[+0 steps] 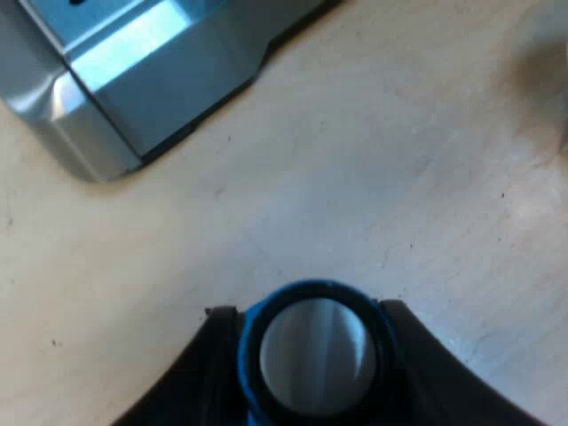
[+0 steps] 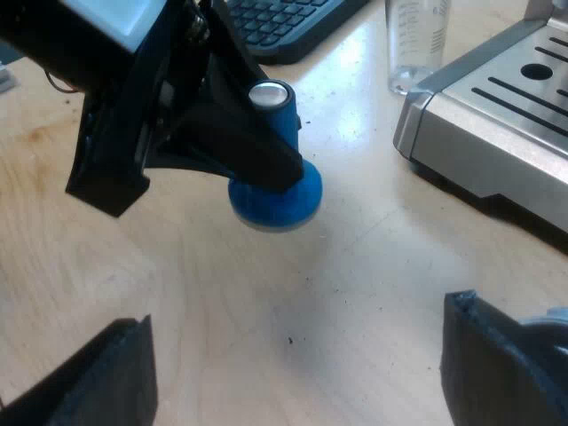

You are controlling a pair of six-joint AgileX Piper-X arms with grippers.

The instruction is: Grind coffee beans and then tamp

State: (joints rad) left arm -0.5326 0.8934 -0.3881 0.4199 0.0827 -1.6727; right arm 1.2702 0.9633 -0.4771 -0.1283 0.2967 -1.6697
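On counter [image 2: 355,293] near espresso machine [image 2: 506,115]: left gripper [image 1: 309,312] fingers clamped on blue tamper [image 2: 277,197]; right gripper [image 2: 297,346] fingers apart. Tamping pending; grinding possibly also outstanding.

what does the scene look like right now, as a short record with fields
left gripper: shut on the handle of the blue tamper
blue tamper: upright, metal cap on top, base at the table; touching it or just off it, cannot tell
right gripper: open, holding nothing, over bare table near the blue tamper
espresso machine: a corner of its base near the blue tamper, apart from it
measuring glass: upright on the table beside the machine's corner
keyboard: on the table beyond the blue tamper
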